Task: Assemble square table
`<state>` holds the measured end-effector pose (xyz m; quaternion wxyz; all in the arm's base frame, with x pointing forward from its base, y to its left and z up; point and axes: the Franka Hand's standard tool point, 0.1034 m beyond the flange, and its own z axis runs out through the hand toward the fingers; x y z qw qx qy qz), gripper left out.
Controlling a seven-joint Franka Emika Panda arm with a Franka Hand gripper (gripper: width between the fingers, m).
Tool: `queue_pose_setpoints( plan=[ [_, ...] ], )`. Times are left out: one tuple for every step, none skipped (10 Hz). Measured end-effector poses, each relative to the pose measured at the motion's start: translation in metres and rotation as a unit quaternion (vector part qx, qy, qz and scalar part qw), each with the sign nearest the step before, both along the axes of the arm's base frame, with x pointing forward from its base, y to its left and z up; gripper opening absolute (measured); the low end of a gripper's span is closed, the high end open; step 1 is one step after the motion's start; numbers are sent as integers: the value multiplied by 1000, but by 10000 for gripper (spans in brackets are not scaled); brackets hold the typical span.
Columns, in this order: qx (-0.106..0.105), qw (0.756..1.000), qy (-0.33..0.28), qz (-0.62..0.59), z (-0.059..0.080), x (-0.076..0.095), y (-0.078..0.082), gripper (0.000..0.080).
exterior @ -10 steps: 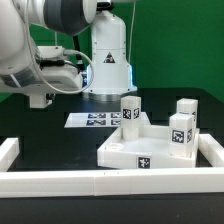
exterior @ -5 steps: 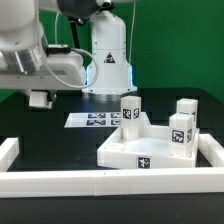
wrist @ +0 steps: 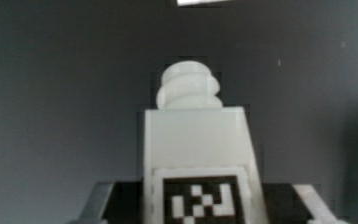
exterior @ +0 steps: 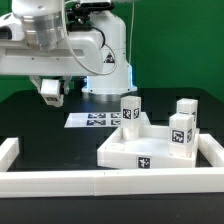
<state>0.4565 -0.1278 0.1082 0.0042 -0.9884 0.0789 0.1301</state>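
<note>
Clearly, the gripper (exterior: 51, 90), raised at the exterior view's far left, grips a tagged leg block (wrist: 201, 160) between part-closed jaws; the square tabletop (exterior: 140, 150) lies near right with three leg blocks (exterior: 181, 133) standing on it.

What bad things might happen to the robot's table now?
1. The gripper holds a leg up in the air, away from the slab. If the grip slips, the leg may drop and roll off.
2. Three other legs already stand on the slab. Bringing the held leg in might bump one.
</note>
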Motion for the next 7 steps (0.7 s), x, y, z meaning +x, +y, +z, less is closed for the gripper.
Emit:
queue_pose_setpoints(
  plan=[
    [-7,999,-43,-4,0,5,2,285],
    [-14,998,-69,-1,-2,4,0,285],
    [-25,994,-106,1,-3,7,-3,285],
    [-34,990,-136,0,-3,7,-4,285],
    [-43,985,-164,-9,-5,7,-6,285],
    [-50,979,-194,-31,-8,5,-3,285],
    [-53,975,-215,-38,-5,10,6,285]
  ],
)
